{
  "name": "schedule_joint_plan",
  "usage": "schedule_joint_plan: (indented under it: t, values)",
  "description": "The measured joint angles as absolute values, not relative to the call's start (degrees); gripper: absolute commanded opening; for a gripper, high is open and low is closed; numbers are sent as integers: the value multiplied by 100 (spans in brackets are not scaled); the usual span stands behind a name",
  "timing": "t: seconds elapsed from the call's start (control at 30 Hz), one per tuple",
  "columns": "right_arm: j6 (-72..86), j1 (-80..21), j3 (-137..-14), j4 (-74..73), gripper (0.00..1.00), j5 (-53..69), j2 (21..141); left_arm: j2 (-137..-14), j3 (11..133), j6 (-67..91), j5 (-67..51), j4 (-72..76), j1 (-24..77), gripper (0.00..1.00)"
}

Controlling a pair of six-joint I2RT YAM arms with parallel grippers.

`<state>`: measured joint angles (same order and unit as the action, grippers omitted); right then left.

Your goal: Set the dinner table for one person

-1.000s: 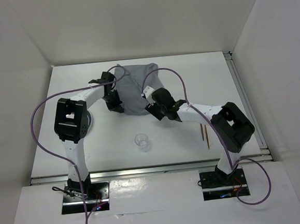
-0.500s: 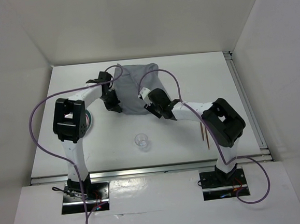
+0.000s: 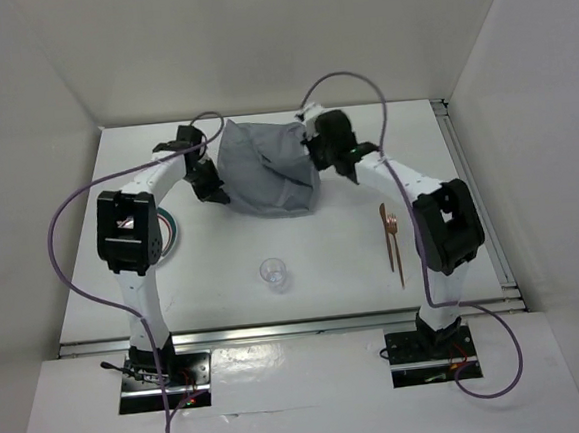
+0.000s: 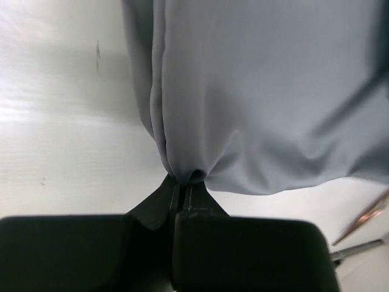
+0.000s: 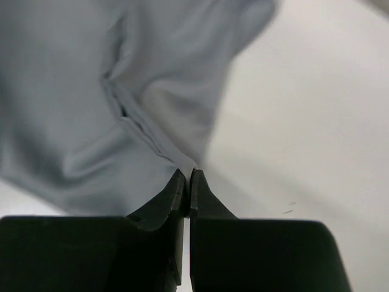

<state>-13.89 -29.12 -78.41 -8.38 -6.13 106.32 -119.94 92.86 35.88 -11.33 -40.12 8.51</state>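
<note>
The grey cloth mat (image 3: 266,173) hangs bunched between both grippers over the far middle of the white dinner table (image 3: 344,272). At the mat's left edge my left gripper (image 3: 213,180) is shut on a fold; the left wrist view has the cloth (image 4: 255,91) pinched at the gripper's tips (image 4: 185,180). My right gripper (image 3: 317,159) is shut on the mat's right edge. In the right wrist view the hem of the mat (image 5: 91,109) runs into that gripper's closed tips (image 5: 188,175).
A clear cup (image 3: 274,273) stands near the front middle. A copper fork and knife (image 3: 392,236) lie to the right, and their tips also show in the left wrist view as copper cutlery (image 4: 364,216). A plate (image 3: 172,233) lies partly under the left arm. A metal rail (image 3: 475,202) runs along the right edge.
My right gripper moved from the mat's near side to its far right edge and shut on it. The left arm drew a little to the left, and the mat stretched between the two.
</note>
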Motion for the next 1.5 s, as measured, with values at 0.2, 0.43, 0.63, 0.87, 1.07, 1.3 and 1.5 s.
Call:
schedule_joint_plan:
  t: [0.2,0.43,0.63,0.87,1.07,1.3,1.5]
  values:
    - [554,-893,-8219,-731,0,1041,10269,-11869,10082,3463,-1422,-4066,351,0]
    - [2818,-126,-5022,-259,0,2388,9050,-11021,9258,3422,-1811,-3868,296,0]
    - [3496,-268,-4025,-582,0,2611,8132,-10803,8444,3317,-1835,-3944,272,0]
    - [3417,-263,-5837,-1138,0,2443,7540,-10510,9183,3317,-1970,-4477,268,0]
    - [3339,-115,-7400,-1481,0,2252,6963,-9682,11059,3345,-2045,-4652,45,0]
    - [3367,-95,-7651,-1925,0,2226,6051,-8597,11730,3347,-2335,-4838,-73,0]
    - [3409,-97,-7780,-2462,0,2071,5846,-8674,11826,3341,-2502,-5376,-132,0]
